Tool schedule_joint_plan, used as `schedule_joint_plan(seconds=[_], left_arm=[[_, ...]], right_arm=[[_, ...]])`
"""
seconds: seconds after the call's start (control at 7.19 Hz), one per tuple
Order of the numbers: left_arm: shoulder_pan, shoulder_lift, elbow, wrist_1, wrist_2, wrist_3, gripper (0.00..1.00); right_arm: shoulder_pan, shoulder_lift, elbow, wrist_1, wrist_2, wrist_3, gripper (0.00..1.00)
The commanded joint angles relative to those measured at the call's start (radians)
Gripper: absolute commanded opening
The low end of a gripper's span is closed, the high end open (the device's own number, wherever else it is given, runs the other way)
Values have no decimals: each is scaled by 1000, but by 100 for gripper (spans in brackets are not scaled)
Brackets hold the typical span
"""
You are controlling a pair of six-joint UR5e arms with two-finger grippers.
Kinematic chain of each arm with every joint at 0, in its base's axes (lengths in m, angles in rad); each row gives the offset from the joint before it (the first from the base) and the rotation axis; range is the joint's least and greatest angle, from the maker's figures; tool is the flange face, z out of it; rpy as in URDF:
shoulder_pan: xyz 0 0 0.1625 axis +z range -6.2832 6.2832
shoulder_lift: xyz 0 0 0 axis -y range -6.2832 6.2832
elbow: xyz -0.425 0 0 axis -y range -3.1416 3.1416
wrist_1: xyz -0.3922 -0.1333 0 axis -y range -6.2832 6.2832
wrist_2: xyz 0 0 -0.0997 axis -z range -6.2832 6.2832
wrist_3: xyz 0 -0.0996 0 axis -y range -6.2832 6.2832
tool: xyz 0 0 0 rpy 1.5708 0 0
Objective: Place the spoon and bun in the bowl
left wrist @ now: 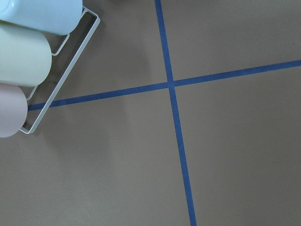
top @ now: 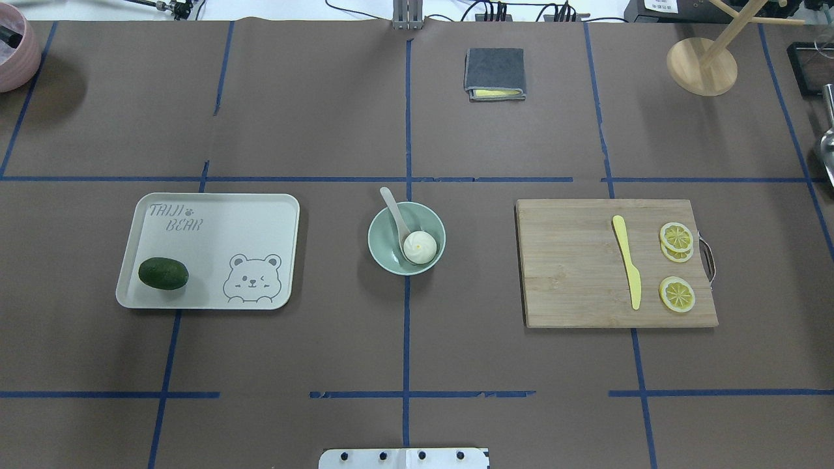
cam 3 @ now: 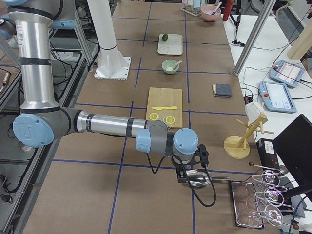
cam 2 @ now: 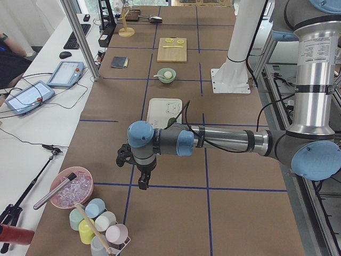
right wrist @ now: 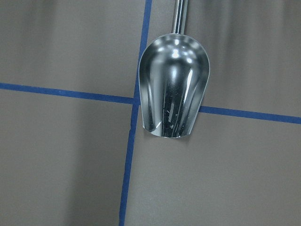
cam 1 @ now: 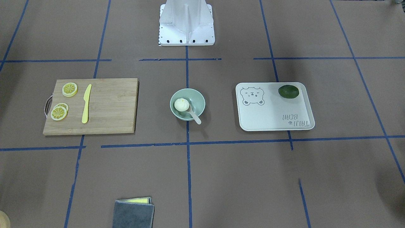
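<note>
Well, on my side-camera feed the left tool (cam 2: pixel 143 184) hangs point-down over the bench (top: pixel 326 339) at its left end, near a rack of pastel cups (left wrist: pixel 23 61). From that angle I cannot tell whether its fingers are apart or together, and its own wrist camera shows none of them. The right tool (cam 3: pixel 184 176) hangs at the opposite end, just above a metal scoop (right wrist: pixel 174 94) lying on a crossing of blue tape. I cannot tell its state either.

Both tools are well apart from the work in the middle of the bench. The bowl (top: pixel 384 257) sits on the centre tape line with the bun (top: pixel 420 247) inside it, upright, on the side nearer the robot's right. The spoon (top: pixel 395 212) has its scoop down in the bowl just beside the bun, possibly touching it, and its handle leans out over the rim away from the robot.

On the robot's left of the bowl is a bear-print tray (top: pixel 215 234) carrying an avocado (top: pixel 163 273). On the right is a cutting board (top: pixel 573 273) with a yellow knife (top: pixel 627 267) and lemon slices (top: pixel 676 236).
</note>
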Motion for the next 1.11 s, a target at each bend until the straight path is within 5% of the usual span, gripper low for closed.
schedule_joint_plan(seconds=[0.0,0.97], left_arm=[[0,1,-1,1,-1,0,100],[0,-1,-2,1,-1,2,100]], right_arm=[[2,0,8,0,5,0,100],[3,0,30,0,7,2,100]])
